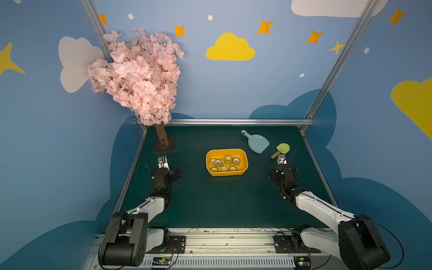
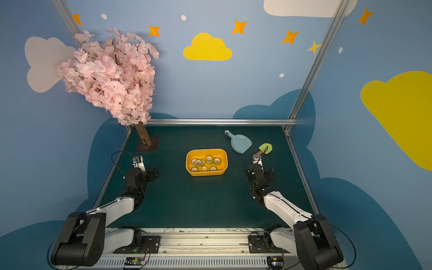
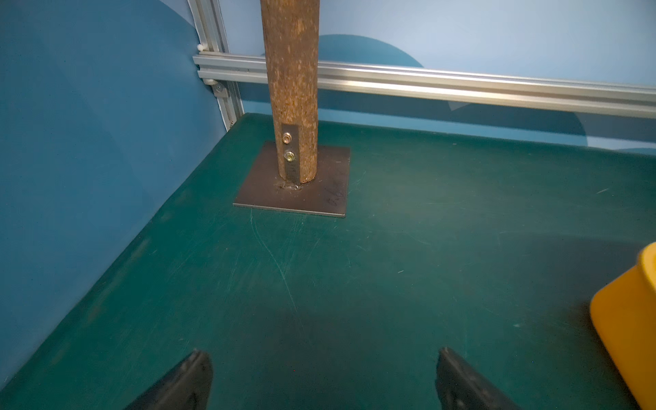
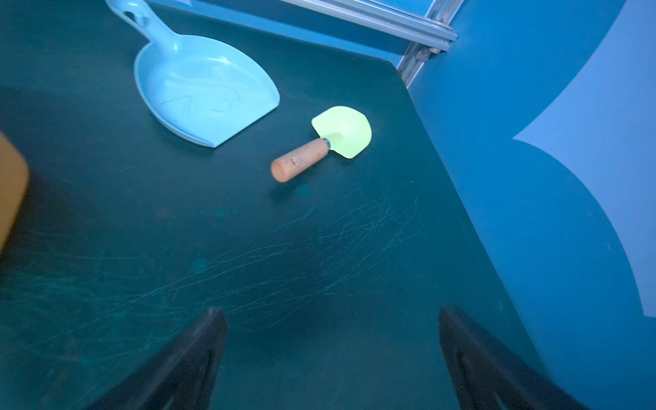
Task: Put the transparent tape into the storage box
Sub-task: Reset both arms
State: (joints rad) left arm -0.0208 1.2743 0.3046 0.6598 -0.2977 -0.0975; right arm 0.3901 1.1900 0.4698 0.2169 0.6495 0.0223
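Two grippers hang low over the green table (image 1: 210, 205), the left gripper (image 3: 320, 351) and the right gripper (image 4: 332, 309), each spread wide with nothing between the jaws, one on either side of the storage box (image 1: 226, 173). Inside it lie about seven transparent tape rolls (image 1: 228, 159), and no roll shows on the table outside. The placing step looks done, and the next move probably calls only for staying clear of the box.
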